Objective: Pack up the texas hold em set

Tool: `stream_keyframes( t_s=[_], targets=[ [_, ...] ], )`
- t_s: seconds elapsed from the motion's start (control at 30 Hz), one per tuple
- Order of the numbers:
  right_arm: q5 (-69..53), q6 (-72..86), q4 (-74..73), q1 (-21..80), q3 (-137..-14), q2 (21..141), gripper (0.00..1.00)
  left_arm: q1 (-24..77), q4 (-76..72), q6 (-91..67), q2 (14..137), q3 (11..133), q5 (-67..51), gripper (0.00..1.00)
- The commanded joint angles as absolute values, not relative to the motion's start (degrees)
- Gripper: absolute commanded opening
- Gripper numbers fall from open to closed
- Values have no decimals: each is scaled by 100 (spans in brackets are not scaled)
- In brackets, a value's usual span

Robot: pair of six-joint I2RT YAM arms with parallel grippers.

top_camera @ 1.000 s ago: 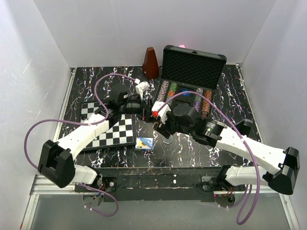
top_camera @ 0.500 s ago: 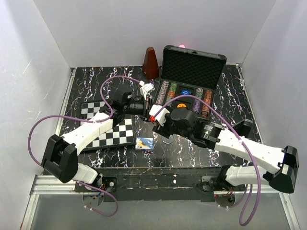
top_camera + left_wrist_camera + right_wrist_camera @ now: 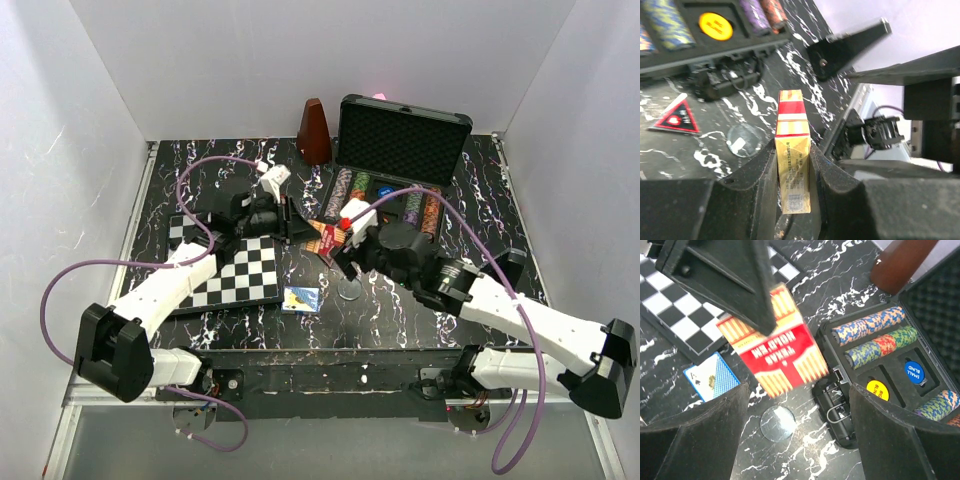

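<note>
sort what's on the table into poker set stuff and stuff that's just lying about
Job: black case, poker chips, small blind button, blue card, red card box in left gripper.
Lying about: chessboard, brown metronome.

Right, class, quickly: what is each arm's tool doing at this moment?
Left tool: closed on the red and yellow striped cardboard card box.
Right tool: open, holding nothing.

Open black case [image 3: 404, 140] (chips [image 3: 871, 325] racked), red card box [image 3: 785, 355] held beside it.
</note>
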State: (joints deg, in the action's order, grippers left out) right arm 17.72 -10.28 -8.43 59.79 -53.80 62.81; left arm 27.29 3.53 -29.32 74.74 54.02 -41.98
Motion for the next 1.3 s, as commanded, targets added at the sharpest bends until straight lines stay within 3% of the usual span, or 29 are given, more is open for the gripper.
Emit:
stream_keyframes(
  t_s=[0.0, 0.1, 0.17, 0.5, 0.67, 1.17, 1.27],
  targets=[
    [970, -46, -80, 5390, -5177, 5714, 88, 2409, 220, -2804, 7093, 5362, -3902, 0],
    [46, 1017, 140, 4765, -5080, 5529, 73, 2373, 45, -2804, 6988, 5300, -4016, 0],
    [-595, 1632, 132, 4510, -5168, 5493, 70, 2356, -278, -2891, 6900, 5230, -4113, 0],
    [-2082, 3707, 1465, 3657, -4396, 5221, 86, 2215, -2063, -3963, 6548, 4835, -5088, 0],
    [-2723, 4078, 2267, 3524, -4052, 5220, 86, 2206, -3049, -4587, 6548, 4676, -5449, 0],
    [-3313, 4667, 3629, 3445, -3973, 5616, 67, 2215, -4500, -5555, 6653, 4465, -5897, 0],
    [-3497, 4737, 3805, 3445, -3990, 5704, 58, 2215, -4482, -5546, 6636, 4456, -5889, 0]
  ],
)
